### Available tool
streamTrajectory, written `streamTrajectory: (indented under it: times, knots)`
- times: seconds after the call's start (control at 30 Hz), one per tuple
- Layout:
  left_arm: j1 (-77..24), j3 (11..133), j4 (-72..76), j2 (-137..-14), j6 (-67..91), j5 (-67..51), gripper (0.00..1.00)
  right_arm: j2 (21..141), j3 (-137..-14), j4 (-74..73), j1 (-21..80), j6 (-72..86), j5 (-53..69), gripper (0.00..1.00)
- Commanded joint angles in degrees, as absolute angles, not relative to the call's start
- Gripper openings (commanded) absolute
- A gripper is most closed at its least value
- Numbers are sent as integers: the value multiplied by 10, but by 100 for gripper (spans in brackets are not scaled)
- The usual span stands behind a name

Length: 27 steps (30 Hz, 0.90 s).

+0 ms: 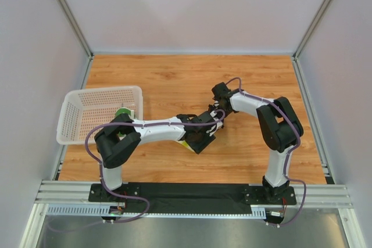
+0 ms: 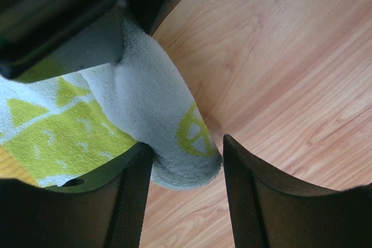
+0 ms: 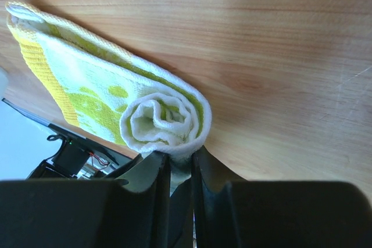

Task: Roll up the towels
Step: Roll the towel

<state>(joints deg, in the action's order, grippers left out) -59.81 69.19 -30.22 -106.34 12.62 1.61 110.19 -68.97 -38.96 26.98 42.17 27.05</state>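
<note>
1. R gripper [image 3: 181,158]: jaws narrow, tips nipping the outer wrap at 1 end of the lime towel [image 3: 165,120]. The coil's spiral sits right above the tips. My read: it pins the rolled end so the coil can't spring loose
2. L gripper [image 2: 187,146]: jaws abt half wide, not clamped on anything. A rolled part of the towel lies betw the fingers, touching 1 finger [image 2: 136,190], w/ a gap to the other. Prob there to cradle or guide the roll, not to hold it
3. Towel pos: on the table [image 1: 174,79], directly under both grippers, which meet almost tip to tip over it. A flatter stretch runs off to 1 side of the R tips, so I judge the roll only part done
4. Green towel [image 1: 123,112]: well behind the L gripper, back by the L arm's elbow, at the near corner of the basket [image 1: 102,90]. It looks rolled up and seems to be inside the basket, but can't tell for sure
5. In the way: mainly the grippers themselves, as they crowd each other over 1 small towel, so there's little room to turn the coil. The L wrist hides most of the towel from above. The basket is well off to the side of both grippers, no obstacle
</note>
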Motion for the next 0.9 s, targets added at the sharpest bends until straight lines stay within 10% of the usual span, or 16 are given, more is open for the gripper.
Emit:
streamTrajectory:
  times: [0.0,0.53,0.87]
  knots:
    - [-611,693,-304,-1096,122,16,58,1112,-700,-402,274,428,272,6]
    - [-604,672,-302,-1095,114,18,24,1105,-679,-405,258,426,291,8]
    - [-551,617,-251,-1009,123,-108,19,1085,-681,-442,191,401,264,46]
